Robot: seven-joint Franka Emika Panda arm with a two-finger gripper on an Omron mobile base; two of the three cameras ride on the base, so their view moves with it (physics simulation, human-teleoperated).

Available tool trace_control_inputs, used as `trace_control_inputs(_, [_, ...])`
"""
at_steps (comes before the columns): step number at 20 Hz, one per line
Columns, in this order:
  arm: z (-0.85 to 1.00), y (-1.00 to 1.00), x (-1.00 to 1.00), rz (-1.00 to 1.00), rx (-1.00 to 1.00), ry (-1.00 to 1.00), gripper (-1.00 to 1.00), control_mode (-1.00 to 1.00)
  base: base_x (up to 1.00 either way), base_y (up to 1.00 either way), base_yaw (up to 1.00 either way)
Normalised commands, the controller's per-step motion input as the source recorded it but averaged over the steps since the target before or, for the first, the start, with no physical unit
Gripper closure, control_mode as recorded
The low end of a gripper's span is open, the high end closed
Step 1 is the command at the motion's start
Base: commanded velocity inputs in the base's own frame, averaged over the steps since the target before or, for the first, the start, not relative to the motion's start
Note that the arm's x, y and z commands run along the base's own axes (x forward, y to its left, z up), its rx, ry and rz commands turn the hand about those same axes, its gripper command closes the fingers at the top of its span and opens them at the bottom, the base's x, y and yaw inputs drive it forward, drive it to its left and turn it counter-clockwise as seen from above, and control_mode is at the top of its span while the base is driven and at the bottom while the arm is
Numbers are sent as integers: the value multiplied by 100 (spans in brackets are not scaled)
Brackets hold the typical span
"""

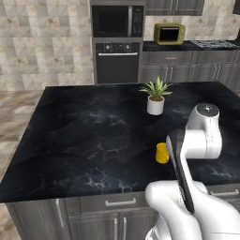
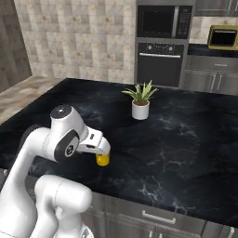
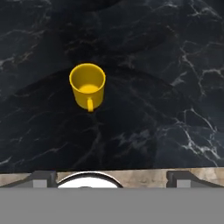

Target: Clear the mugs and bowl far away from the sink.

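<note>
Yellow mug (image 3: 88, 85) upright on the black marble counter (image 3: 175, 65), upper left of hand view — handle toward the camera. Gripper (image 3: 109, 177) above it, fingers spread, released. Potted plant (image 1: 155, 97) upper centre, well apart.

Yellow mug (image 1: 161, 153) upright on black marble counter (image 1: 84, 136), just beside white arm (image 1: 199, 140), potted plant (image 1: 155, 97) behind

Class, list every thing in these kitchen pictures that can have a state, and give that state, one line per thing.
yellow mug: upright on the black counter, empty, not held.
gripper: open, above the counter, apart from the mug.
potted plant: upright on the counter.
microwave: door shut.
oven: door shut.
toaster oven: door shut.
</note>
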Motion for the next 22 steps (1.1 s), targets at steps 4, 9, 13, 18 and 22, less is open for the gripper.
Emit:
trace_control_inputs(4, [67,0,-28,0,2,0,-100,-100,0,0,0])
trace_control_inputs(9, [67,7,-29,0,3,0,-100,-100,0,0,0])
trace_control_inputs(13, [51,11,-36,0,4,0,-100,-100,0,0,0])
trace_control_inputs(18, [35,18,-63,0,4,0,-100,-100,0,0,0])
trace_control_inputs(22, [0,0,0,0,0,0,-100,100,-79,28,2])
